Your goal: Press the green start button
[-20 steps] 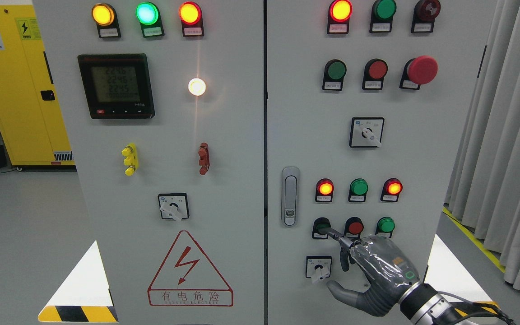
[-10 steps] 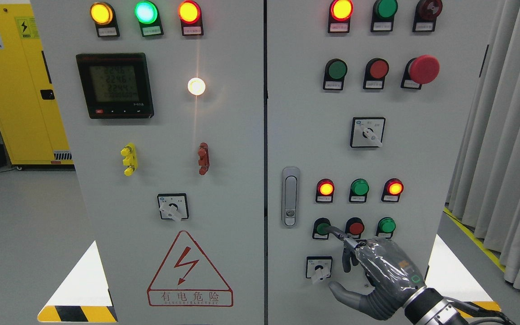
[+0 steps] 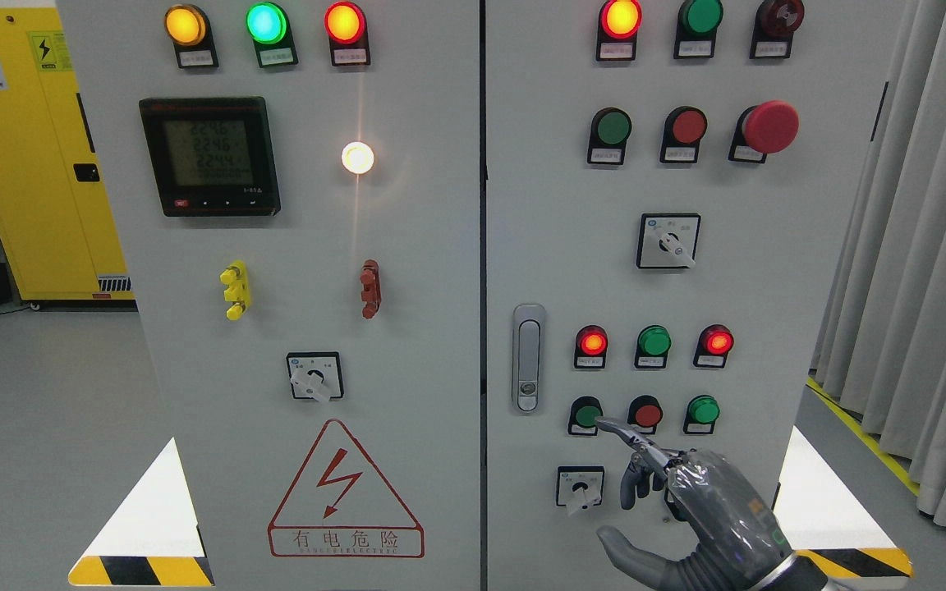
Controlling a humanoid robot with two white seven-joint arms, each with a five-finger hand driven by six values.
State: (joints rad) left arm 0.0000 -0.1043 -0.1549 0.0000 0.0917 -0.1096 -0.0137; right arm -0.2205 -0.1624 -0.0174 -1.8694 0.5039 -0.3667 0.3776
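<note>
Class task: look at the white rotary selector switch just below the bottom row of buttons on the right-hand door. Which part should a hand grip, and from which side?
Grip the rotary selector switch by its white lever, pinching its two flat sides. Come straight at the panel face: the lever sticks out towards the viewer, pointing down-left, and the right hand is beside it.

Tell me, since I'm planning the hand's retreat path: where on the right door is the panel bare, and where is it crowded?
Bare: the strip between the rotary switch and the indicator lamps, and above the door handle. Crowded: around the right hand, by the green button, red button and lower selector.
</note>
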